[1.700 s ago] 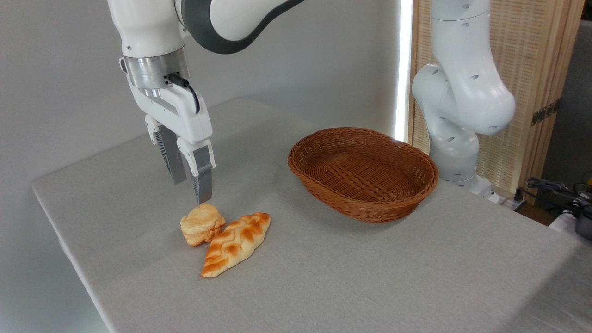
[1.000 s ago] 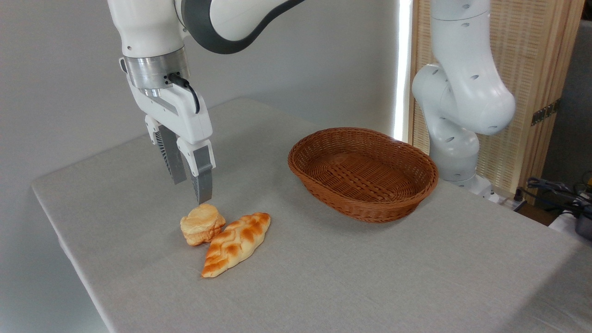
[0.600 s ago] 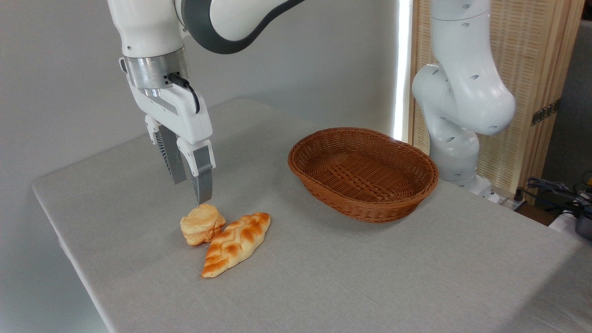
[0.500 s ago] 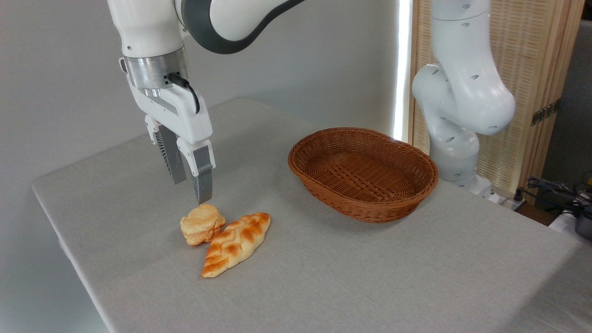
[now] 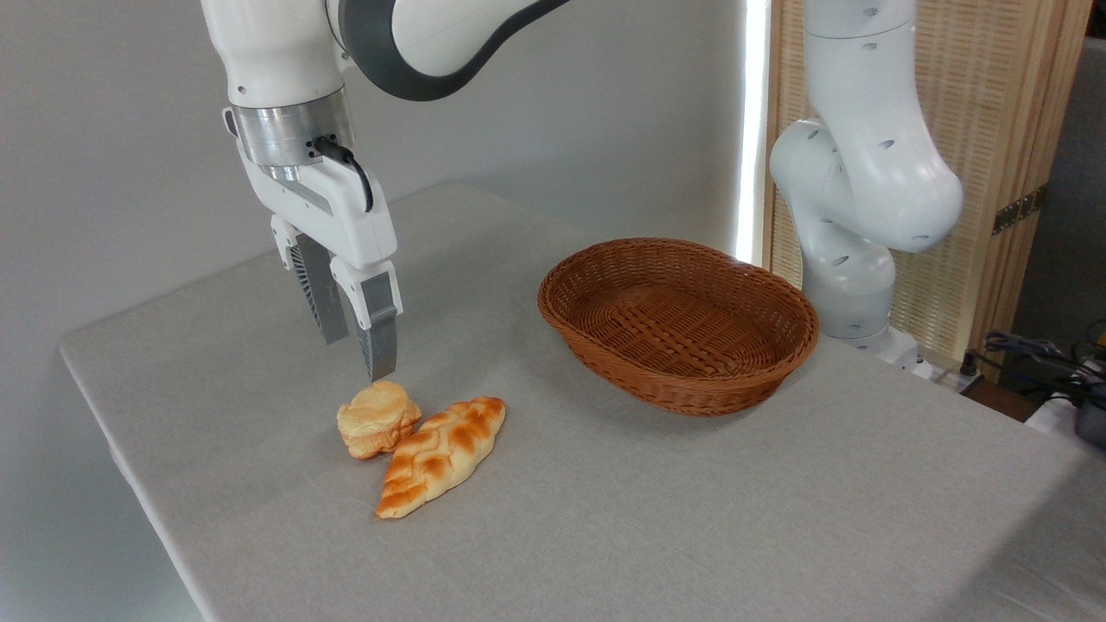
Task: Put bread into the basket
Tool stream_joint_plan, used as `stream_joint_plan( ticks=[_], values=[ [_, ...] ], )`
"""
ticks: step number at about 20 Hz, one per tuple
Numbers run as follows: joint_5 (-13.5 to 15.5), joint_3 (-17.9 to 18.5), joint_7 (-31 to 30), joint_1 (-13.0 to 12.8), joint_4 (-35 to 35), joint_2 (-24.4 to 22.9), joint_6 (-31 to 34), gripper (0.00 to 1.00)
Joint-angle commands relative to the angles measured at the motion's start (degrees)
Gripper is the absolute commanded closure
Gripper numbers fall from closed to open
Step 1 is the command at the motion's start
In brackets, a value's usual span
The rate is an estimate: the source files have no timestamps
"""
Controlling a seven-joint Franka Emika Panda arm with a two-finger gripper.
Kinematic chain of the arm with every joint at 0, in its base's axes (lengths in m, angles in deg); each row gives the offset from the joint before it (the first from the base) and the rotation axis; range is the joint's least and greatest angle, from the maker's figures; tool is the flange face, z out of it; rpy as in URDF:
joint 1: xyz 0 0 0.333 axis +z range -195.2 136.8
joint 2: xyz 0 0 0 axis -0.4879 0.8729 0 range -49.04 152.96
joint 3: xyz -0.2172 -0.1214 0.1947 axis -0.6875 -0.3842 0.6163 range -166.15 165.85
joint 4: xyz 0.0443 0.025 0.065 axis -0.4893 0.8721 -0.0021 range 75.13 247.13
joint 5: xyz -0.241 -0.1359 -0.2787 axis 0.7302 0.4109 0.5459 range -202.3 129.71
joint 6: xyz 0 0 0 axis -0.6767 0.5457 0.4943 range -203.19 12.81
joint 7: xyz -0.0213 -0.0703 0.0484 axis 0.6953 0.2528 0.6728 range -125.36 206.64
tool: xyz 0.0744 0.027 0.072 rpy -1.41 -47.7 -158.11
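Camera view: arm poising over the bun, nothing lifted yet.

Covering the scene, the table (image 5: 691,518) is carrying the empty basket (image 5: 678,324) at right, well apart from the bread (image 5: 375,418), which is lying at left touching the braided loaf (image 5: 442,453). Hanging just above the bread, the gripper (image 5: 356,352) is holding its fingers parted and gripping nothing, likely lining up a descent clear of the loaf.

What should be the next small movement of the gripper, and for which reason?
Probably a short descent. The gripper hangs open just above the round bun, which lies on the table against the braided loaf. Lowering the fingers around the bun should allow a grasp. The basket is empty.
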State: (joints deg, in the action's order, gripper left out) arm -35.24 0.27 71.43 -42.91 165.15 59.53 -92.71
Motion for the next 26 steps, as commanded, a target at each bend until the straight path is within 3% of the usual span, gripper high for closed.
stream_joint_plan(
  ticks=[1, 15, 23, 26],
  values=[
    [0.08, 0.28, -0.12, -0.09, -0.07, -0.11, 0.89, 0.0],
    [0.0, 0.55, 2.6, 0.0, -0.07, -0.11, 3.09, 0.0],
    [0.0, 0.11, 2.69, -0.35, 1.16, 0.33, 0.9, 0.0],
    [0.0, -0.33, 2.52, -1.14, 2.12, 1.47, -5.68, 0.0]
  ],
)
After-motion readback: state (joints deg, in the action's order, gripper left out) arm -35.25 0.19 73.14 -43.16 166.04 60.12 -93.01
